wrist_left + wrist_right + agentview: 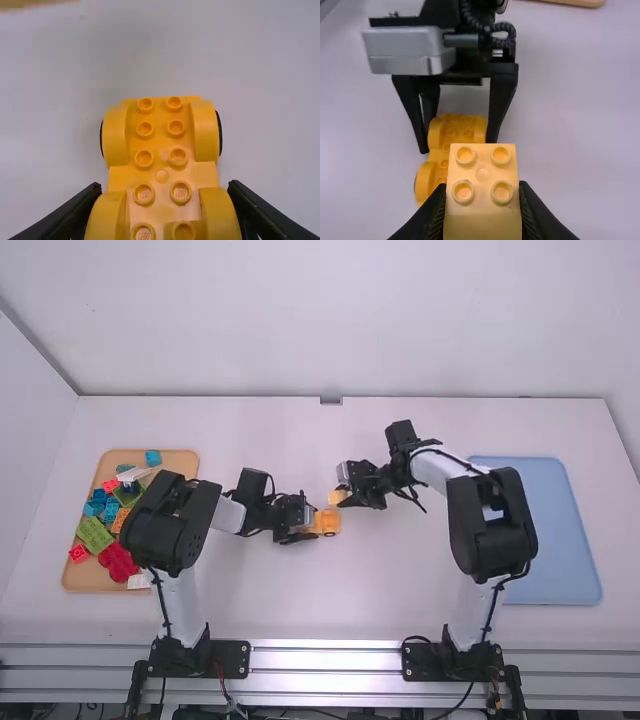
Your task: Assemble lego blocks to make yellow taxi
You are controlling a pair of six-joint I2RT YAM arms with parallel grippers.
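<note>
Yellow and wheeled, the car chassis (327,523) lies with its long axis along my 9-to-3 o'clock line, taking 12 as straight out from the arm bases; its free end points to 3. It sits on the middle of the worktop (270,590), and I have the left tool (306,524) clamped across its 9 o'clock end. My right tool (346,496) is closed on a yellow brick (482,200), held just off the chassis towards 1 o'clock, the two apart.

The worktop is white, with a metal rail (330,665) along its 6 o'clock edge and a plain pale wall (330,320) beyond 12. Over at 9 I have a tan tray (75,583) of red, green, blue, orange and white pieces; at 3, a blue tray (572,540).

Up close, the chassis is a warm orange-yellow, with paired round studs (145,130) down its middle, rounded fenders (114,135) on either side, and black tyres (220,132) peeking out. Four studs top the yellow brick, a paler yellow, around a small flat disc.
</note>
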